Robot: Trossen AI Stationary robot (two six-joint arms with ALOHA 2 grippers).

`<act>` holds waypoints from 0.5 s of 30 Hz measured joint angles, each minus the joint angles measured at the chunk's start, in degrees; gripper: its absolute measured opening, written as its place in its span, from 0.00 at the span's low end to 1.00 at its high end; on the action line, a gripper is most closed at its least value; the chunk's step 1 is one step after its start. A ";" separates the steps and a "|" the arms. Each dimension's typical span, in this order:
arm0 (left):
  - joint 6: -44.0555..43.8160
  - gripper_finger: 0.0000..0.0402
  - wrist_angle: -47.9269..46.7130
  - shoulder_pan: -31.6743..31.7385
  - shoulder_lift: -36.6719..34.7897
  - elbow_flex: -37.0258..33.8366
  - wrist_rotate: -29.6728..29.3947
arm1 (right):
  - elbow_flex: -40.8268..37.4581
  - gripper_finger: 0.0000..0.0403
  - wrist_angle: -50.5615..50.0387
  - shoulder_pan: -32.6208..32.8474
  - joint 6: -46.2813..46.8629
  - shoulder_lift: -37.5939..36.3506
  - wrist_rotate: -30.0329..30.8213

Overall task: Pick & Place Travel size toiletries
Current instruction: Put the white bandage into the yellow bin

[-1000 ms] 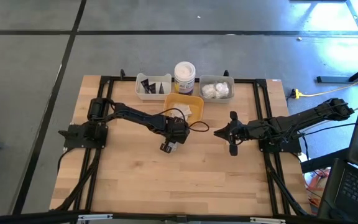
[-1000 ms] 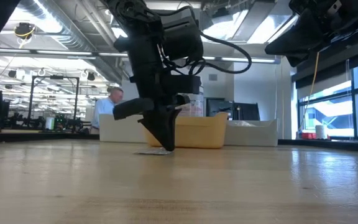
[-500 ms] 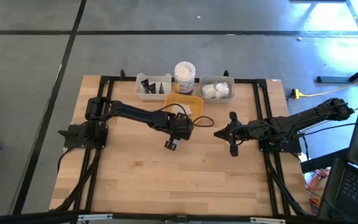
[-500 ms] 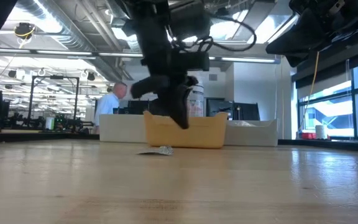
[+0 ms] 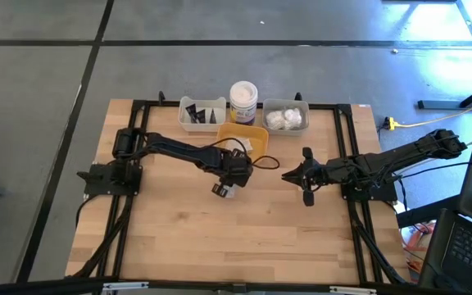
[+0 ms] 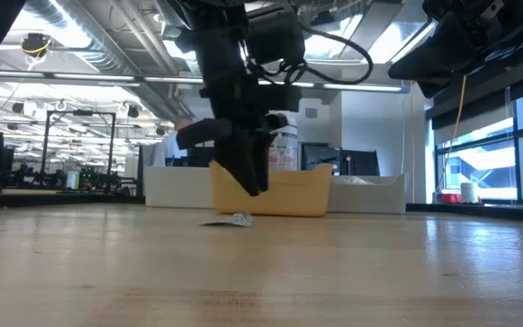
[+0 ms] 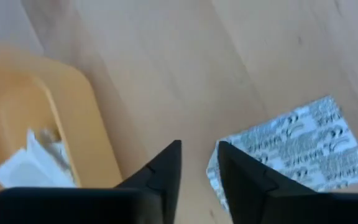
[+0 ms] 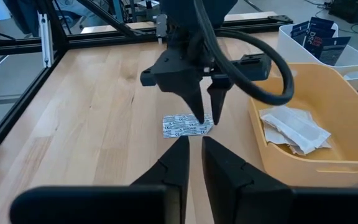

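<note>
The left pincer has risen from the flat white printed sachet on the wooden bench — fingers slightly parted, holding nothing; the right pincer waits nearly closed.

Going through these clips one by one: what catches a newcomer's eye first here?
The left pincer hangs fingers-down, slightly parted, just above a flat printed sachet lying on the bare wood beside the yellow tray, which already holds similar sachets. The right pincer waits off to the right, above the table.
</note>
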 joint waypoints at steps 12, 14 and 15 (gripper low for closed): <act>-3.41 0.38 0.16 0.20 0.56 0.04 0.31 | 0.00 0.08 0.00 -0.02 -0.02 0.01 0.00; -3.96 0.38 0.16 0.60 0.56 0.04 0.79 | 0.00 0.08 0.00 0.00 -0.02 0.01 0.00; -4.48 0.38 0.16 0.90 0.56 0.04 1.56 | -0.01 0.08 0.00 -0.02 -0.02 0.01 0.00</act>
